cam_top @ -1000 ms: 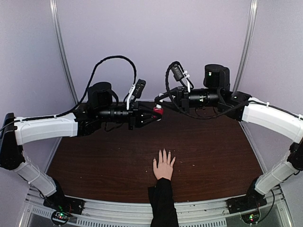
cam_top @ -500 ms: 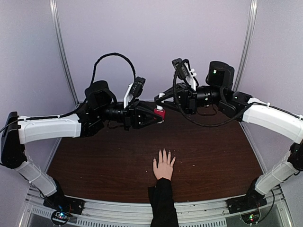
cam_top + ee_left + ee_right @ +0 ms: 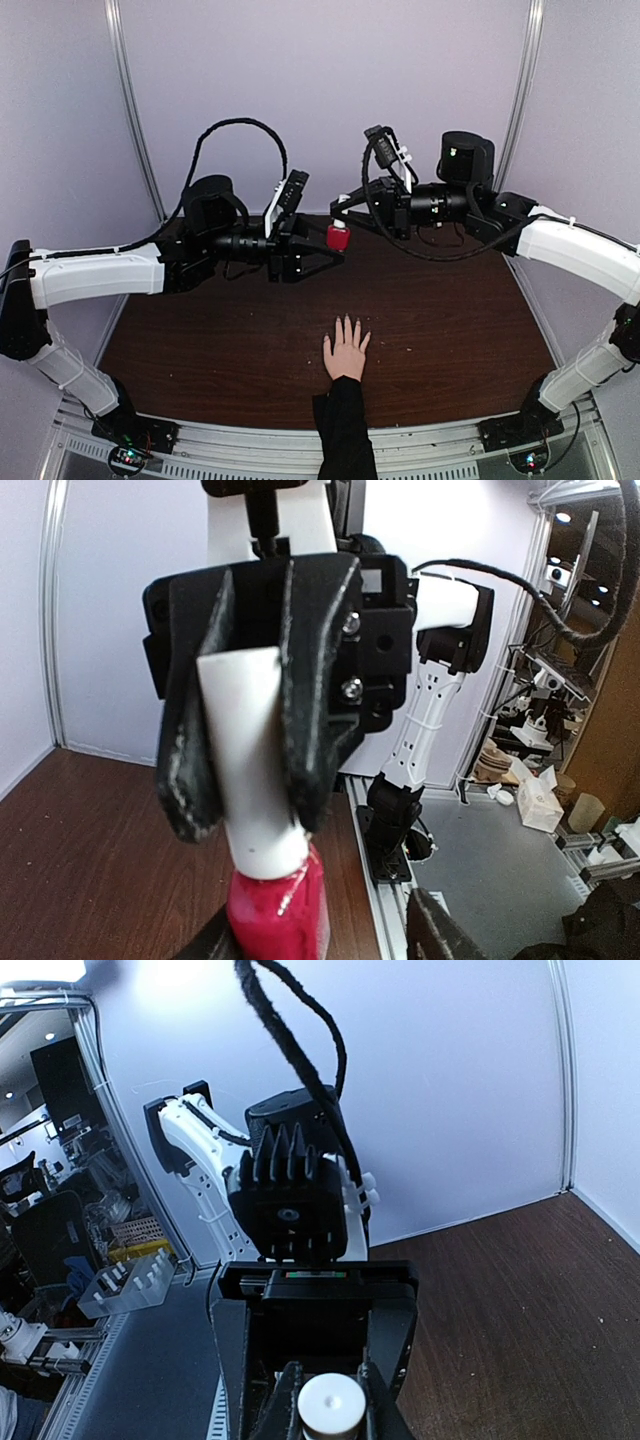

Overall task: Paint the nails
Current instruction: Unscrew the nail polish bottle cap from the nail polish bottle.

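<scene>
So the right gripper is clamped down on the white cap of the little red polish bottle, holding it up in the air over the far middle of the table. The left gripper sits right at the bottle's 7 o'clock in the top view with its jaws spread wider than the glass, so I don't think it's gripping anything. The nails are straight down at 6 o'clock from the bottle, well apart, on a hand lying flat with its fingers running 6-to-12, tips toward the bottle. Too small to tell if any are painted. Both arms look about equally close, imo.
</scene>
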{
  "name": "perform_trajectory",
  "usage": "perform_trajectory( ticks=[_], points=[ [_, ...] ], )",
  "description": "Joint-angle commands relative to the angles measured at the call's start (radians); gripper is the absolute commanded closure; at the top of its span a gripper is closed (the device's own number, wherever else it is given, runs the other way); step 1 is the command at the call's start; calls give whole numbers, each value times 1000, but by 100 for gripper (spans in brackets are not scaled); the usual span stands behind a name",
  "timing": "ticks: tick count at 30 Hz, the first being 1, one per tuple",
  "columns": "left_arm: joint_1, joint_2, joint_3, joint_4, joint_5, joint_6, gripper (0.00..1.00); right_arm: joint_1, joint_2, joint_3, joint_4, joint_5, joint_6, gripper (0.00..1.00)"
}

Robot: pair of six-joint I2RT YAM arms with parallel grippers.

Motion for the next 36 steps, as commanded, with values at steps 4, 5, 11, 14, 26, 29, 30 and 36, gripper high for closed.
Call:
perform_trajectory(
  ticks=[4, 5, 11, 14, 26, 29, 30, 36],
  points=[
    [-7, 22, 24, 62, -52, -37, 46, -3, 1, -14, 105, 59, 66, 100],
    [-7, 27, 24, 73, -59, -46, 46, -3, 3, -16, 119, 56, 74, 100],
    [-7, 55, 38, 111, -71, -90, 54, 0, 15, -14, 134, 46, 85, 100],
    [-7, 62, 45, 118, -72, -102, 56, 2, 17, -15, 133, 40, 85, 100],
    [-7, 85, 60, 151, -55, -146, 65, 10, 17, -20, 131, 30, 78, 100],
    [-7, 92, 60, 160, -45, -155, 78, 10, 15, -21, 132, 31, 76, 100],
    [-7, 92, 59, 162, -45, -157, 82, 10, 15, -21, 132, 31, 76, 100],
    [-7, 87, 51, 175, -41, -155, 100, 12, 12, -21, 122, 30, 69, 100]
  ],
)
